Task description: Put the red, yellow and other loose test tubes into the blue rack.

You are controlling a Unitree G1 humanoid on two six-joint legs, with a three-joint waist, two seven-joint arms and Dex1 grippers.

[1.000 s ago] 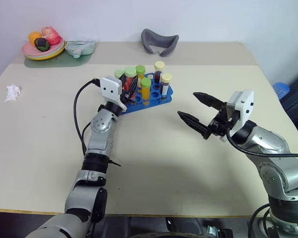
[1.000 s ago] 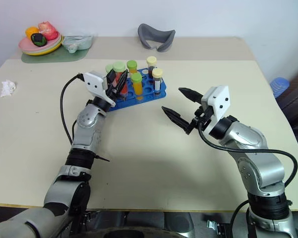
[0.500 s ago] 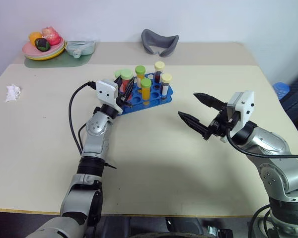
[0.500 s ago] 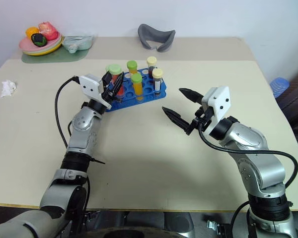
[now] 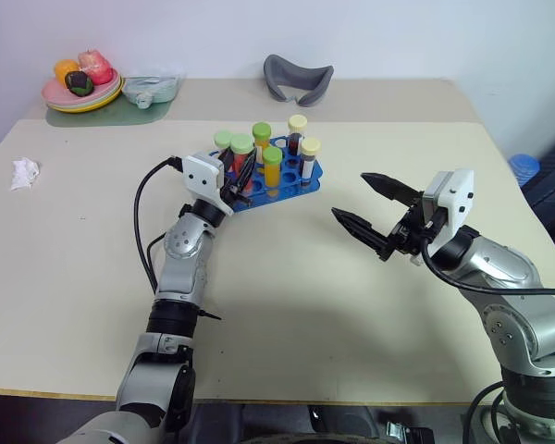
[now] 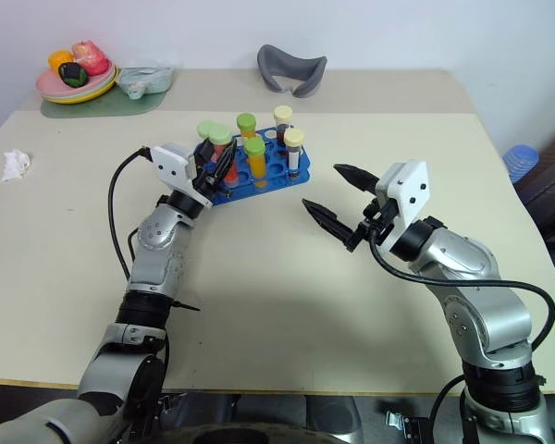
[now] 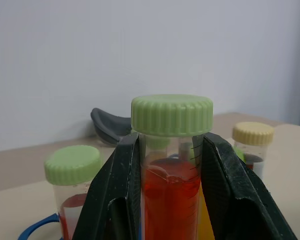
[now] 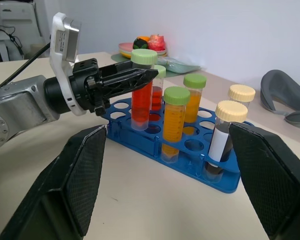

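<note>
left arm: stretched toward 12 o'clock, left claw (image 5: 238,172) clamped on red tube (image 8: 141,95), held above blue rack (image 5: 307,180) | right arm: bent, right claw (image 5: 373,211) spread wide, empty, above tabletop (image 5: 287,277), at 4 o'clock from rack

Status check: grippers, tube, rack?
Left gripper shut on green-capped red test tube, held above blue plastic rack. Right gripper open, empty. Nothing obstructing.

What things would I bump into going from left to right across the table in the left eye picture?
Crumpled paper → fruit plate → left gripper holding a red tube → blue rack → right gripper.
</note>
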